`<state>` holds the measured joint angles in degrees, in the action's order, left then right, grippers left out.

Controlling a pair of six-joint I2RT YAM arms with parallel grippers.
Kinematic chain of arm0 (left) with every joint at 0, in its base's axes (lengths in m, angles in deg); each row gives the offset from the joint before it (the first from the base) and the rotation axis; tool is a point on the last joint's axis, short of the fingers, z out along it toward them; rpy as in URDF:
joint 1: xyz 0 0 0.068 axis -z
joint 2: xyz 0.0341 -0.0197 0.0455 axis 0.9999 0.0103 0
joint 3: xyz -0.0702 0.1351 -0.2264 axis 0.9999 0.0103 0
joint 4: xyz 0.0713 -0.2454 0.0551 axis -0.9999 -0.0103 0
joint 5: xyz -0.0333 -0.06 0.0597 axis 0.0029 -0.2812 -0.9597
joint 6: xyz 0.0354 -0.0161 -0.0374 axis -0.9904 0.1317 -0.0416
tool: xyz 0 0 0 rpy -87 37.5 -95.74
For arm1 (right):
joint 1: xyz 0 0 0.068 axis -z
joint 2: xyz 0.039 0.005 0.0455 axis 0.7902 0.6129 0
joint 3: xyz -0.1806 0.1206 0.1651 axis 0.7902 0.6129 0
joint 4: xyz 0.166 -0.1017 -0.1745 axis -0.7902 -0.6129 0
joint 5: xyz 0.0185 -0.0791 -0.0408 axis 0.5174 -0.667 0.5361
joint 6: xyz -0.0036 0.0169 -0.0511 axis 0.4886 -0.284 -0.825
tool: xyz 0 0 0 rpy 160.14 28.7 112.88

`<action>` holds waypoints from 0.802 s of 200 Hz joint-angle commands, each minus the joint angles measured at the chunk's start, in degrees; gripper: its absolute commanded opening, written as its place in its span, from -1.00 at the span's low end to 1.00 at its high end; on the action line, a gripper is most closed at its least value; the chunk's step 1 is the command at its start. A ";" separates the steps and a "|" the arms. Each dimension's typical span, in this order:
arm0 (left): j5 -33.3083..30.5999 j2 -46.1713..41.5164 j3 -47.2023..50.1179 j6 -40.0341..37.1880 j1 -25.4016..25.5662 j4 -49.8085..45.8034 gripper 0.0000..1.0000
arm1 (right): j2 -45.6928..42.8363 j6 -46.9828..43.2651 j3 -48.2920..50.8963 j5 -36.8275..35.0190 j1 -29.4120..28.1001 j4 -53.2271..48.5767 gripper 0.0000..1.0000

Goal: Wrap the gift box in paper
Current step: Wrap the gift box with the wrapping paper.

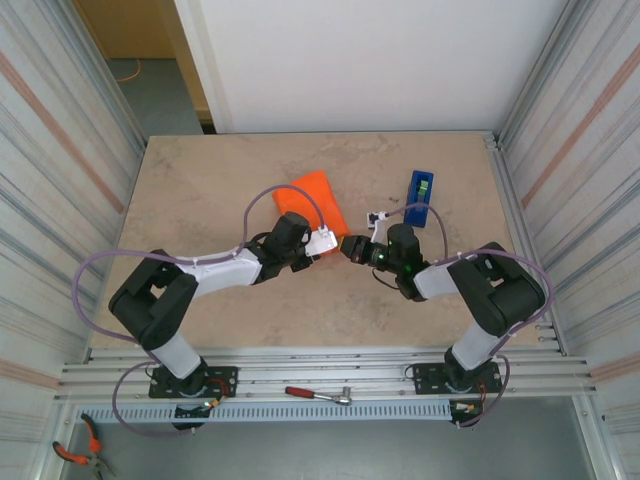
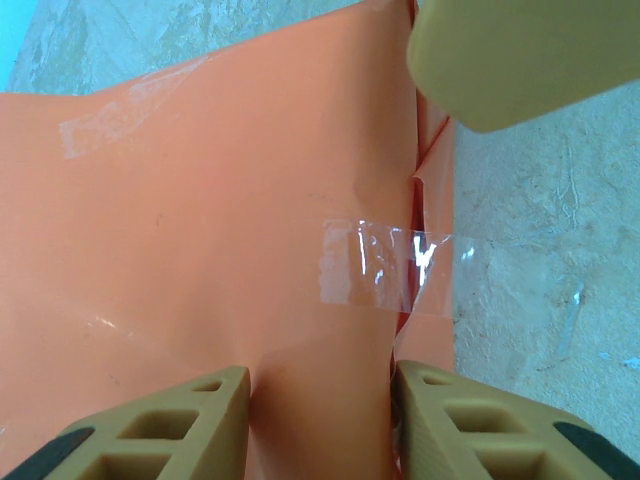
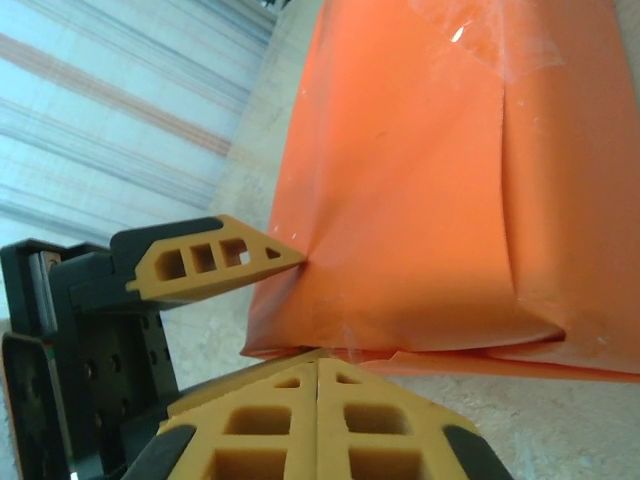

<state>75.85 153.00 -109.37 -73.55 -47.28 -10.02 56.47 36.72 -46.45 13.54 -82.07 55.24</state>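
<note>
The orange paper [image 1: 312,197] is folded around the gift box, which is hidden inside it, and the parcel lies near the table's middle. Clear tape [image 2: 385,265] holds a seam along one side. My left gripper [image 1: 325,243] [image 2: 320,385] clamps the parcel's near end, with one finger [image 2: 160,430] and the other [image 2: 480,425] pressing the paper from both sides. My right gripper [image 1: 350,247] [image 3: 318,358] is shut, fingertips together with nothing between them, touching the paper's [image 3: 420,180] lower edge beside a left finger [image 3: 210,260].
A blue tape dispenser [image 1: 420,190] stands right of the parcel, with a small white scrap [image 1: 378,216] near it. A ratchet tool [image 1: 318,395] lies on the front rail and pliers [image 1: 75,452] lie below left. Corrugated walls close in both sides.
</note>
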 commanded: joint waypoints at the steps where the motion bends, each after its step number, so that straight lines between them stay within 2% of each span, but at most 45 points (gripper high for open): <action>1: 0.24 1.56 -0.56 0.08 0.58 -2.81 -0.19 | -0.74 -0.68 0.72 1.93 -0.39 -0.78 -1.00; 79: 0.15 1.56 -0.49 0.01 0.54 -2.72 -0.19 | 3.01 -0.05 0.19 1.86 -3.58 1.47 -1.00; 160: 0.17 1.57 -0.47 -0.09 0.63 -2.72 -0.19 | 8.09 0.72 -2.99 2.22 -3.19 3.11 -1.00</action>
<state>75.83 153.00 -109.37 -73.55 -47.26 -10.04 62.59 37.12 -46.93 14.85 -85.57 56.42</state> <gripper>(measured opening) 0.405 0.061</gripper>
